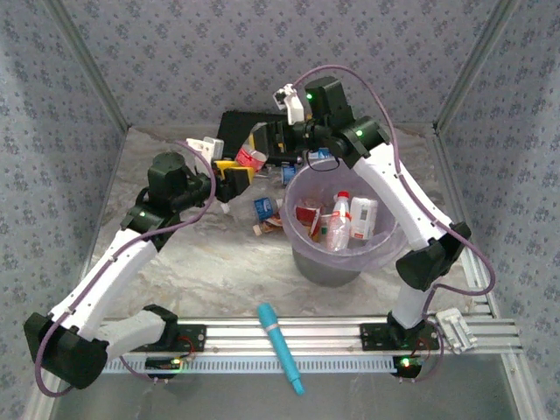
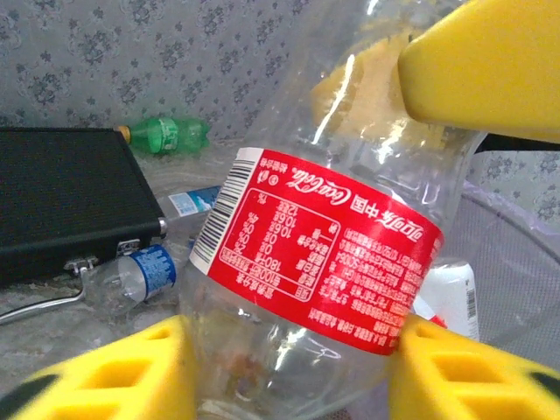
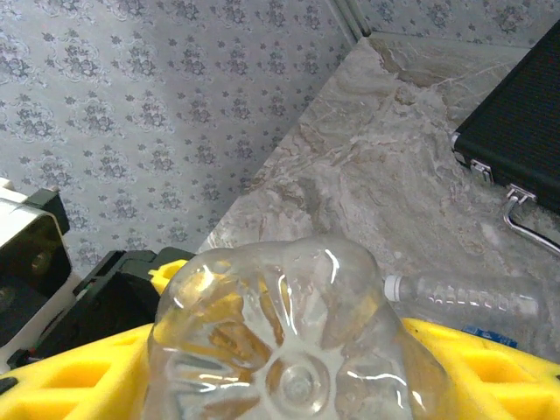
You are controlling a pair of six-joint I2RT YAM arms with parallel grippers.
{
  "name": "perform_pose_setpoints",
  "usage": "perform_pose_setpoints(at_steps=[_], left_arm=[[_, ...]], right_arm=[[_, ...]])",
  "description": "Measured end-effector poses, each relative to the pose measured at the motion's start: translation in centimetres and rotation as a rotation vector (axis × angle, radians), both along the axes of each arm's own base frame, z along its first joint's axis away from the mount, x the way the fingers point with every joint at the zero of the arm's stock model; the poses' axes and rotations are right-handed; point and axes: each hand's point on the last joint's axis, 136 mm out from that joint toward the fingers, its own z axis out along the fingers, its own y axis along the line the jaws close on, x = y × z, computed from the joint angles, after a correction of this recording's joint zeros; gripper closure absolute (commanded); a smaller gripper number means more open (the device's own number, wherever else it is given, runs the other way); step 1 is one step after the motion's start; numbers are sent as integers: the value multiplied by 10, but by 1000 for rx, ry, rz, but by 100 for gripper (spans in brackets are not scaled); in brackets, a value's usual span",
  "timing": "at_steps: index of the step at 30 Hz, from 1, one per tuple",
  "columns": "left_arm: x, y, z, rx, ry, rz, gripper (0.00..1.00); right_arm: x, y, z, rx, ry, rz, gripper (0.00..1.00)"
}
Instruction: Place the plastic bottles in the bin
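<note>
A clear plastic bottle with a red label (image 1: 251, 158) hangs between both arms, left of the bin (image 1: 337, 267). My right gripper (image 1: 273, 144) is closing on its base end; in the right wrist view the base (image 3: 262, 297) sits between the yellow fingers (image 3: 284, 350). My left gripper (image 2: 289, 337) has a yellow finger against each side of the bottle (image 2: 315, 236) below the label; whether it still presses does not show. The bin holds several bottles (image 1: 339, 219). More lie on the table: blue-labelled ones (image 1: 264, 208) (image 2: 140, 276), a green one (image 2: 166, 136) and a clear one (image 3: 464, 302).
A flat black box (image 1: 241, 127) (image 2: 61, 197) lies behind the held bottle, its latch side facing the bin. A cyan stick (image 1: 280, 346) rests on the rail at the near edge. The bin's lilac bag (image 2: 516, 254) is just right of the left gripper.
</note>
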Motion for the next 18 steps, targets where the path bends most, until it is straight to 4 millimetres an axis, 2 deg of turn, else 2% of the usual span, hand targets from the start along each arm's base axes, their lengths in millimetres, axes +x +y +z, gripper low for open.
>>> perform_pose_setpoints(at_steps=[2,4,10,13,15,18], left_arm=[[-1,-1,0,-2,3,-2,11],[-2,1,0,1,4,5,7],[-16,17,5,17,-4,55,7],[-20,27,-2,47,17,95,8],[-17,32,-14,79,52,129,8],[-6,38,-44,151,141,186,9]], right_arm=[[0,0,6,9,-11,2,41],[0,0,15,21,-29,2,43],[5,-16,42,44,-98,-20,47],[7,-38,46,24,-109,-52,48],[6,-58,53,12,-120,-87,49],[-7,-95,70,-1,-150,-149,51]])
